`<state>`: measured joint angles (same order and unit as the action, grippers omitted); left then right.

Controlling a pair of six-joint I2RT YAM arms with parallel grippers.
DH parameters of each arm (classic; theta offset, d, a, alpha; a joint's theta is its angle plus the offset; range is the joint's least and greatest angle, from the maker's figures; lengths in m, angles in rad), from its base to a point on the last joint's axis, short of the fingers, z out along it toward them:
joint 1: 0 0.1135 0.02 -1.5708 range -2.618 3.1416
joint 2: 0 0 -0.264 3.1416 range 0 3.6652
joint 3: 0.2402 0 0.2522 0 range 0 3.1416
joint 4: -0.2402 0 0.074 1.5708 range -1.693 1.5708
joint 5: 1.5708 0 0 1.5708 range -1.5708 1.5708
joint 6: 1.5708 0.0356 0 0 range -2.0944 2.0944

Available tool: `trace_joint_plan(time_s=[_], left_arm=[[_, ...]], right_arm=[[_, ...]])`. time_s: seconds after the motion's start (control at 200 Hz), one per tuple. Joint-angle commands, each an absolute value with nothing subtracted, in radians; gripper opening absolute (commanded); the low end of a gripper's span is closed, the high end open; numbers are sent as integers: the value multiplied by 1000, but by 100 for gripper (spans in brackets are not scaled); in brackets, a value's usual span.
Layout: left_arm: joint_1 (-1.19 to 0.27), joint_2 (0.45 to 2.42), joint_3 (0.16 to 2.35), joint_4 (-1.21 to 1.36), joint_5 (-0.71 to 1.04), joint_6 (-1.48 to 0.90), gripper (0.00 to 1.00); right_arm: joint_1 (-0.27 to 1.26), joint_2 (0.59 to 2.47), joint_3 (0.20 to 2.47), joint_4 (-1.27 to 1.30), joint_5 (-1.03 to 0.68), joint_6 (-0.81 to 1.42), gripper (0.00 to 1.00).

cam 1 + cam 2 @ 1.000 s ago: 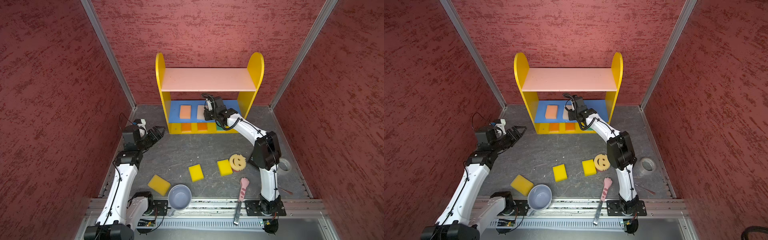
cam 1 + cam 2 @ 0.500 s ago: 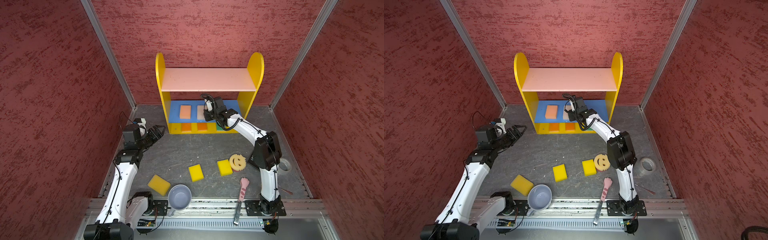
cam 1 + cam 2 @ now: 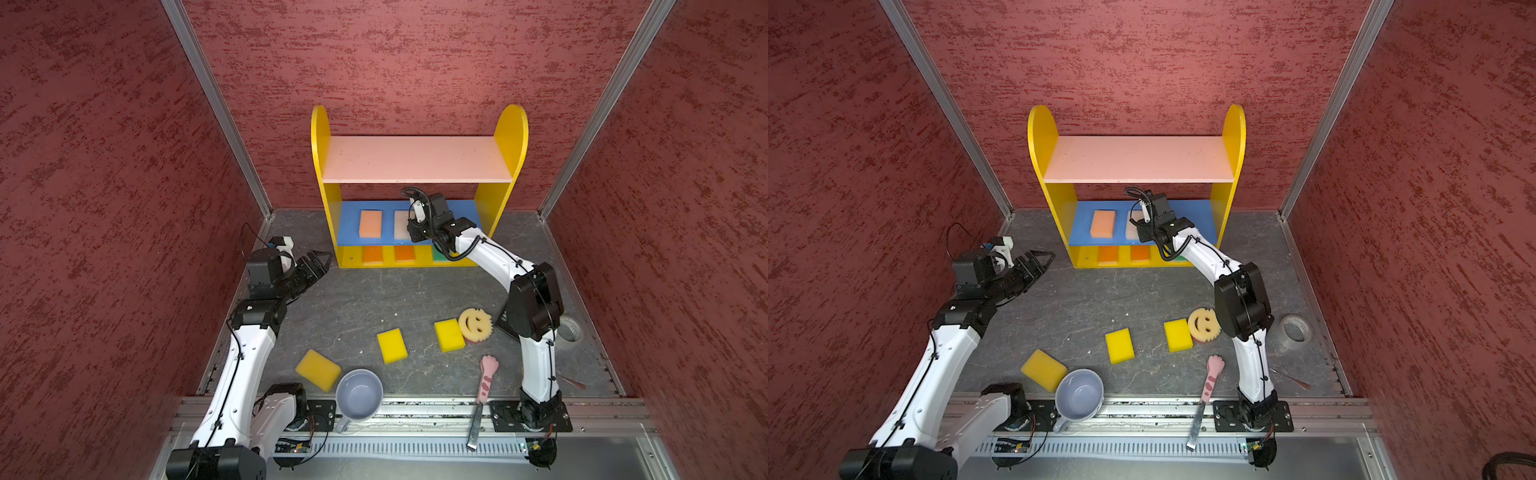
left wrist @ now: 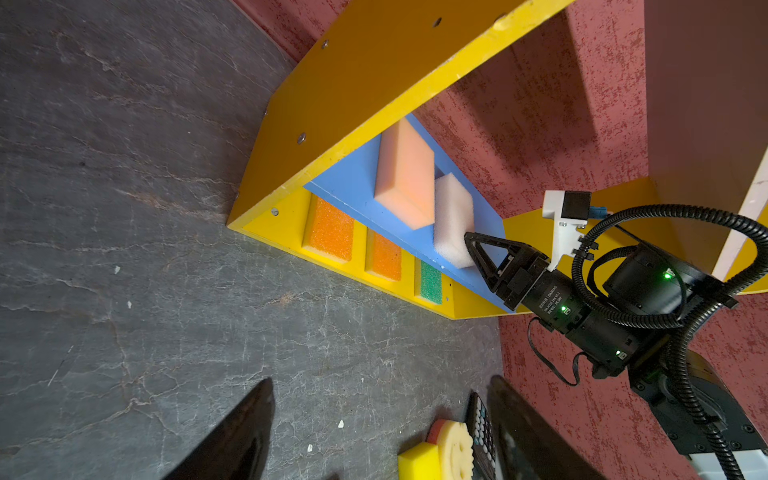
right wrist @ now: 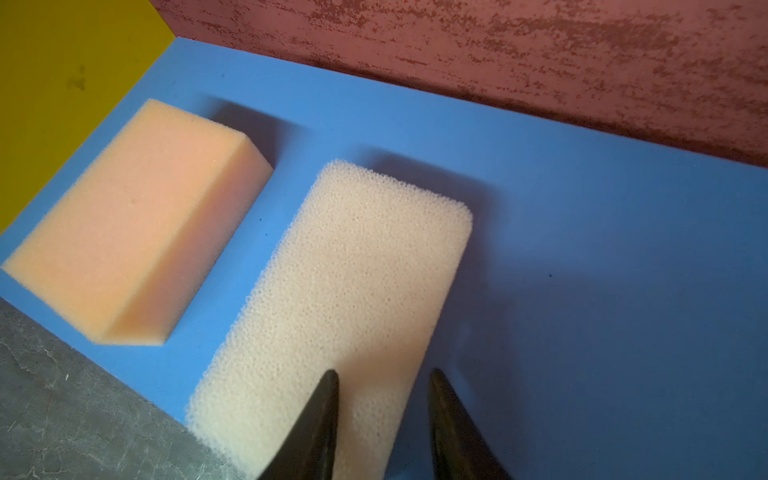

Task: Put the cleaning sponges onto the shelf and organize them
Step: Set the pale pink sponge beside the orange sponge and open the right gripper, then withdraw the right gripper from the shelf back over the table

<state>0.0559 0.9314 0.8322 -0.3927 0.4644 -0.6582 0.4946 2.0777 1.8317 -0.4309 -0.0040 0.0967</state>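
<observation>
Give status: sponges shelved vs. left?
Done: five on the shelf: peach sponge and pale sponge on the blue board, two orange sponges and a green sponge on the bottom board. In hand: right gripper, jaws parted, over the pale one's near end. Remaining: three yellow sponges and the smiley sponge on the floor; left gripper open, empty.

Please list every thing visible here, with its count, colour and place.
shelf: one, yellow sides, against the back wall.
peach sponge: one, on its blue board.
pale sponge: one, whitish, same board, beside the peach one.
orange sponges: two, on the yellow bottom board.
green sponge: one, also bottom board.
yellow sponges: three, loose on the grey table.
smiley sponge: one, cream, table, beside a yellow one.
mug: one, grey-blue, front edge.
cat-paw tool: one, pink, front right.
tape roll: one, grey, right side.
left arm: white and black, jaws open and empty.
right arm: same colours, jaws parted over the pale sponge.
</observation>
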Motion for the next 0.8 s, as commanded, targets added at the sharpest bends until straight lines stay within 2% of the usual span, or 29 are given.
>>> trace_joint_plan(time_s=[0.0,0.336,0.797], left_arm=[[53,929,851,-391,456,-653,80],[52,924,844,-380,459,-658,80],[53,895,847,-412,451,-634,80]], right_arm=[[486,2063,1859,-479,2,80,37],[486,2027,1882,-494,5,84,40],[488,1912,1769,-440,6,140,42]])
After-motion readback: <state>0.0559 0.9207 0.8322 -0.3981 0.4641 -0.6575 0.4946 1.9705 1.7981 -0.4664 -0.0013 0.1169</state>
